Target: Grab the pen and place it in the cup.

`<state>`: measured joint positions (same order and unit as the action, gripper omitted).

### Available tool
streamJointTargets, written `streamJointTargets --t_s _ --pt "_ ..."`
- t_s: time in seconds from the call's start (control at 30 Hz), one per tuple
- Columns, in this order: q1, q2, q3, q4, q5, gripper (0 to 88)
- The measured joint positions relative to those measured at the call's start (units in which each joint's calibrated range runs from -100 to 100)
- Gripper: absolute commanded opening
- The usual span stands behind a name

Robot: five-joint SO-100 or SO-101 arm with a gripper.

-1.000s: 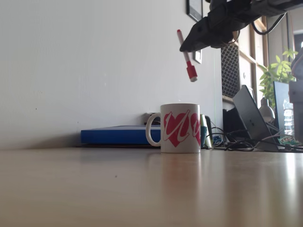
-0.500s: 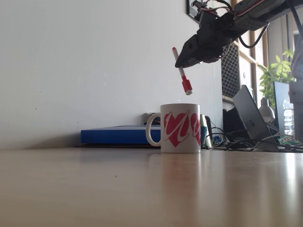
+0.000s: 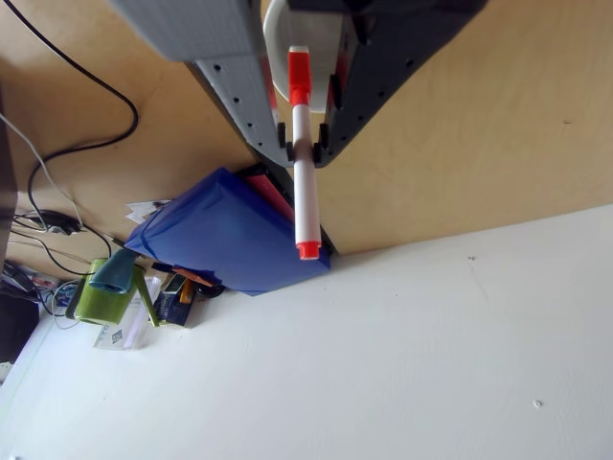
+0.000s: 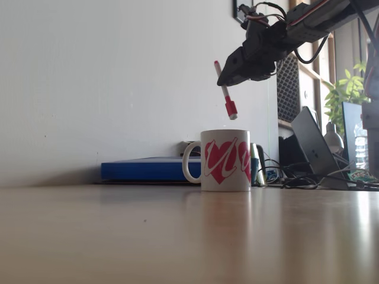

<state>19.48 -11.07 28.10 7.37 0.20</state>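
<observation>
Gripper (image 4: 225, 76) clamped on pen (image 4: 224, 90) at mid-barrel, jaws closed snug against white shaft. Pen tilted, orange-red cap hanging below the jaws, small red tail above. Cup (image 4: 225, 160) standing on table (image 4: 177, 236) directly beneath the jaws, well apart from cap.

In other view: pen (image 3: 305, 182) pinched between fingertips (image 3: 285, 139); blue folder (image 3: 225, 235) beyond the tail end.

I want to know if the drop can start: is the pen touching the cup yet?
Apart. In the fixed view the pen hangs tilted in the gripper, bare wall showing between its red lower end and the cup rim.
</observation>
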Motion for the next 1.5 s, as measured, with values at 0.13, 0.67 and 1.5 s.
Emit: streamJointTargets --t_s 0.13,0.67,1.5 --pt "-0.07 0.08 0.71 -3.14 0.00 1.1" --pt "-4.80 0.25 8.95 -9.49 -0.39 1.1" --pt "-2.14 0.25 12.77 -14.66 -0.15 1.1"
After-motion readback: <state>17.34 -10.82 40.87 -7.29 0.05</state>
